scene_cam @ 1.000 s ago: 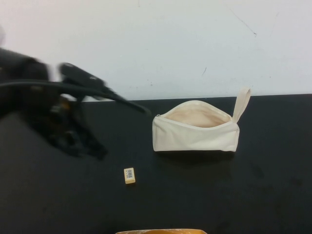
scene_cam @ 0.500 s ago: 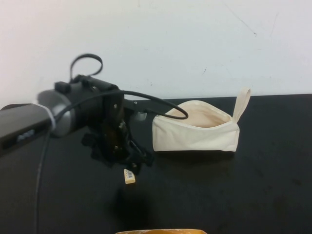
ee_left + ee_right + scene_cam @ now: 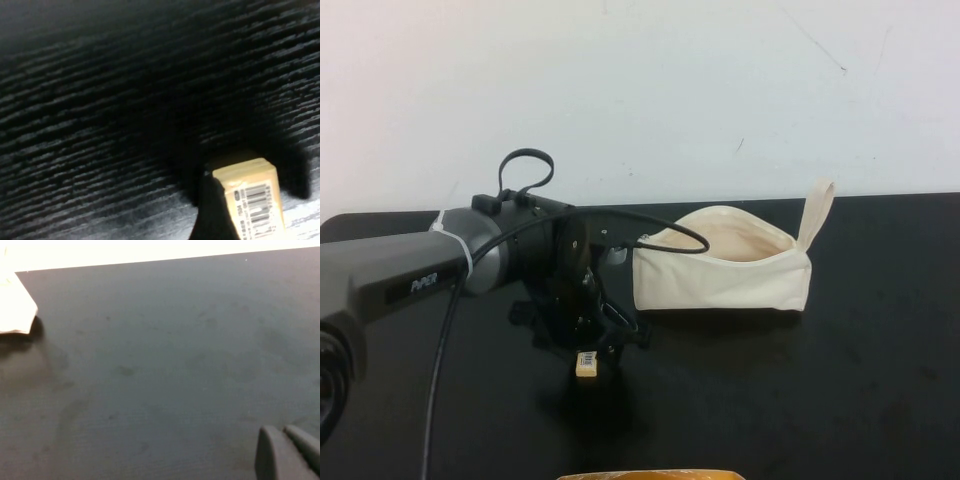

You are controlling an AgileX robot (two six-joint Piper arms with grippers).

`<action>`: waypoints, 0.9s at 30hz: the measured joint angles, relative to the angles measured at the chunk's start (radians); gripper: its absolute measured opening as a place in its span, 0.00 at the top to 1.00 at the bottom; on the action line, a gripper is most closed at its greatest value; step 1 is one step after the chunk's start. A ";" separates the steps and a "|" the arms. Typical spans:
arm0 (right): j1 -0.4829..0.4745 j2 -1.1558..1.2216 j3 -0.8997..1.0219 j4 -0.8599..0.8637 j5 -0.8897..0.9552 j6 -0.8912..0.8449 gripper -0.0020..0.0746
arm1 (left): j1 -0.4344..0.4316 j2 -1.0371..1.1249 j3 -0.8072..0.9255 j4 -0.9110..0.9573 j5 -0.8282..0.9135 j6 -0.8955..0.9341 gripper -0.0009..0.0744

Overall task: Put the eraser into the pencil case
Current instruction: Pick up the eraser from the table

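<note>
Left gripper [image 3: 588, 352] down over the eraser [image 3: 586, 364].
Its fingers straddle it, grip unclear; pencil case [image 3: 722, 272] gapes nearby; right gripper [image 3: 287, 452] closed.

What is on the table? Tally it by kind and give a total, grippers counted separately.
Eraser: 1, on the table under the left gripper.
Pencil case: 1, unzipped, to the right of the eraser.
Orange thing at the near edge: 1, mostly cut off.
Total: 3.
Grippers: 2; the right gripper shows only in its wrist view.
</note>
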 joint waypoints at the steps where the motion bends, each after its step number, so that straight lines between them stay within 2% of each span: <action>1: 0.000 0.000 0.000 0.000 0.000 0.000 0.98 | 0.000 0.004 0.000 0.000 0.000 -0.002 0.45; 7: 0.000 0.000 0.000 0.000 0.000 0.000 0.98 | 0.000 0.012 0.000 0.000 0.000 -0.009 0.45; 10: 0.000 0.000 0.000 0.000 0.000 0.000 0.98 | 0.000 0.012 0.000 0.011 0.000 -0.012 0.48; 12: 0.000 0.000 0.000 0.000 0.000 0.000 0.98 | 0.000 0.012 0.000 0.021 0.004 -0.012 0.55; 15: 0.000 0.000 0.000 0.000 0.000 0.000 0.98 | 0.000 0.012 0.000 0.040 0.019 -0.012 0.73; 16: 0.000 0.000 0.000 0.000 0.000 0.000 0.98 | 0.000 0.012 -0.002 0.048 0.024 -0.012 0.75; 24: 0.000 0.000 0.000 0.000 0.000 0.000 0.98 | 0.000 -0.035 -0.002 0.064 0.113 0.066 0.75; 27: 0.000 0.000 0.000 0.000 0.000 0.000 0.98 | -0.003 -0.118 -0.002 -0.004 0.095 0.129 0.75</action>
